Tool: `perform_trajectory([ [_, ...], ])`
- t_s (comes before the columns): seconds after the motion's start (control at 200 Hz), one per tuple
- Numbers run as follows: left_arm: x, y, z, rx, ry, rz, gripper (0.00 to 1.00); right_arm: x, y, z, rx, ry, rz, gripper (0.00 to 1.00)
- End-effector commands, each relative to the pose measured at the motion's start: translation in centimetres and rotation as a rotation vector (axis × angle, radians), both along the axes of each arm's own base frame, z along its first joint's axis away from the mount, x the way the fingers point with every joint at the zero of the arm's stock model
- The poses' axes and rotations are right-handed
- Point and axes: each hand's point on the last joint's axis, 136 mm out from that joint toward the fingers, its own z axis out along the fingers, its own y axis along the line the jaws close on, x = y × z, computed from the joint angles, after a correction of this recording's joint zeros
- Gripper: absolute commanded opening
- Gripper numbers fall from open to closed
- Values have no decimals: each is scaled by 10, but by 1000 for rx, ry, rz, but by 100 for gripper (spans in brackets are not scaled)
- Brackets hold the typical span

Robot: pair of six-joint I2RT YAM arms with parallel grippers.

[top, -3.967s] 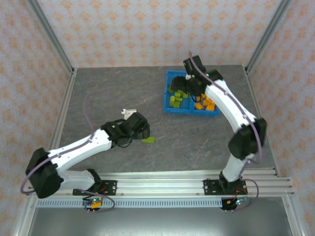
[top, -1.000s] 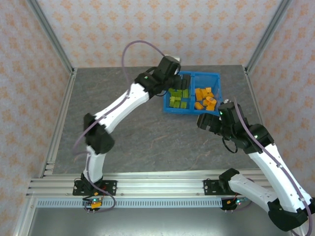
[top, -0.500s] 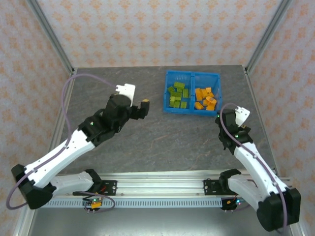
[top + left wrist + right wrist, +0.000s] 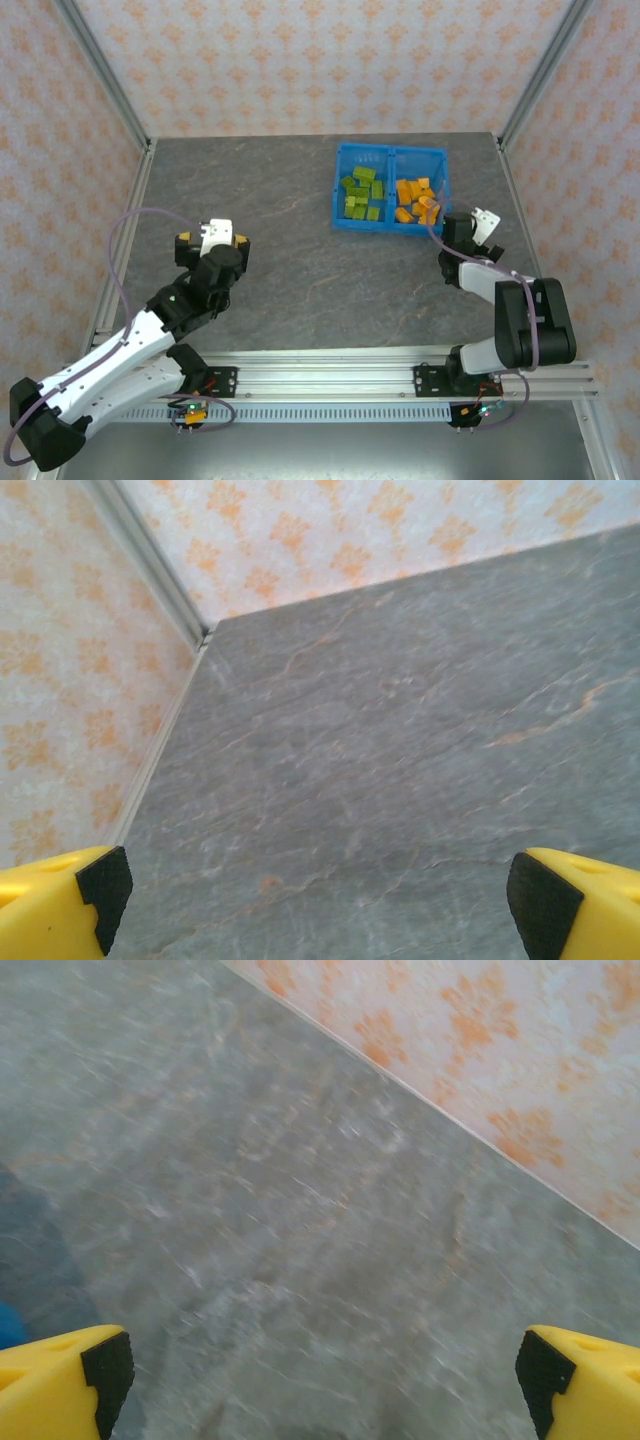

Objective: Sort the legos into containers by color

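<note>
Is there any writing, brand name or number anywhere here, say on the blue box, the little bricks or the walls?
No text can be read anywhere.
The blue bin and the legos show no lettering.
The orange marks on the wallpaper are ornament, not letters.
The small orange tags below the front rail are too small to read.
</note>
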Motion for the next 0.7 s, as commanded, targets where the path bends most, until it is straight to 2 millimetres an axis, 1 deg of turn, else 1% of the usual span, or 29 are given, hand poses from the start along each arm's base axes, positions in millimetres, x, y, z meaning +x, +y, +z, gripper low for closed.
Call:
perform_trajectory([
  [0.0,1,19,-4,18,-51,101,100,18,8,24,-23,-181,89,99],
  [0.045,-1,23,-12,16,-53,117,100,21,14,18,-15,-162,139,99],
  [0.055,0,23,-13,12,-56,118,100,22,15,20,-16,-175,152,99],
  [0.085,-1,25,-18,7,-62,122,100,26,23,18,-6,-174,203,99],
  [0.095,-1,26,-20,6,-63,123,100,29,28,17,1,-166,242,99],
  [0.135,1,27,-25,-5,-76,121,100,33,40,7,12,-153,320,99],
  [0.145,1,27,-27,-7,-78,121,100,34,41,1,14,-149,329,99],
  [0.16,2,28,-29,-11,-81,120,100,38,41,2,2,-180,330,99],
  [0.17,2,28,-31,-13,-84,121,100,36,41,-2,-3,-182,333,99],
  [0.18,3,28,-32,-17,-86,117,100,37,42,4,-7,-217,337,99],
  [0.195,4,28,-33,-17,-89,113,100,37,41,7,-7,-231,331,99],
  [0.23,7,30,-36,-21,-92,108,100,35,38,8,12,-190,310,99],
  [0.255,9,31,-37,-28,-97,109,100,32,38,-1,22,-135,311,99],
  [0.285,14,31,-38,-43,-105,101,100,34,39,0,6,-175,318,99],
  [0.31,17,31,-40,-53,-108,91,100,35,39,5,-1,-206,321,99],
  [0.355,24,32,-44,-67,-114,82,100,35,39,5,13,-170,315,99],
  [0.375,27,34,-46,-71,-116,87,100,33,39,2,18,-150,314,99],
  [0.43,36,39,-52,-88,-110,98,100,35,39,4,0,-185,319,99],
  [0.485,45,44,-59,-113,-108,108,100,35,42,3,2,-147,323,99],
  [0.551,56,49,-69,-146,-109,116,100,37,44,3,1,-157,337,99],
  [0.691,83,52,-87,-171,-97,94,100,37,46,2,-1,-146,345,99],
])
